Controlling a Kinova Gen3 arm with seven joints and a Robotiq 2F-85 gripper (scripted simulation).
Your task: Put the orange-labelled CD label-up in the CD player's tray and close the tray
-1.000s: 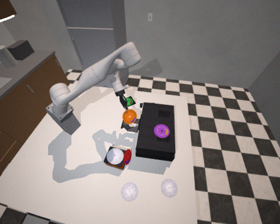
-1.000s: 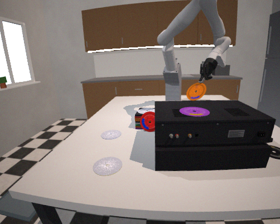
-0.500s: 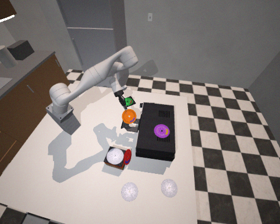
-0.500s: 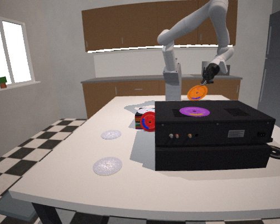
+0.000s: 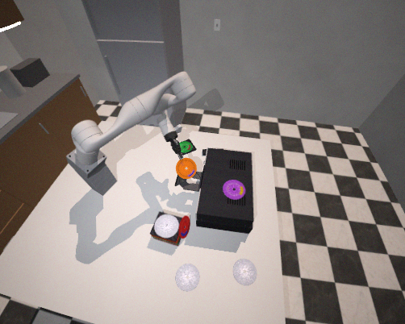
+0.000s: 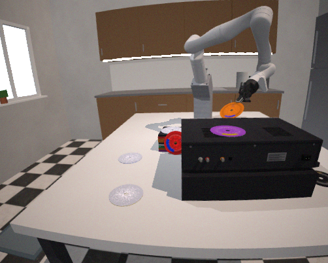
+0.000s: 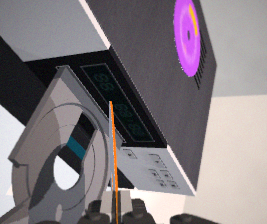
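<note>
Wrist view first: how do the fingers (image 5: 181, 155) (image 6: 240, 99) stand?

"Nearly together, clamped on the edge of the orange-labelled CD (image 5: 181, 168) (image 6: 225, 110) (image 7: 115, 150). It rises edge-on from them toward twelve o'clock."

"Where's the grip on the CD's rim?"

"Between eleven and twelve in the top view; about one o'clock in the exterior view."

"And the arm (image 5: 135, 110) (image 6: 224, 31)?"

"From above, it reaches from its base toward two o'clock, then bends back down toward five. Outside, the wrist slants toward seven, with the CD tilted and off the tabletop (image 5: 127, 242) (image 6: 87, 203)."

"Is the CD in the tray (image 5: 181, 181) (image 7: 38, 132)?"

"No, held clear of it. The tray's out, at about nine o'clock from the middle of the player (image 5: 220, 165) (image 6: 250, 184) (image 7: 149, 70) in the top view."

"What does each view add?"

"The wrist view shows the tray's recess and the front display (image 7: 101, 77). The exterior view hides both, but shows the rear sockets (image 6: 207, 159). The purple-labelled disc (image 5: 229, 186) (image 6: 217, 131) (image 7: 181, 47) lies atop the player in all three."
</note>
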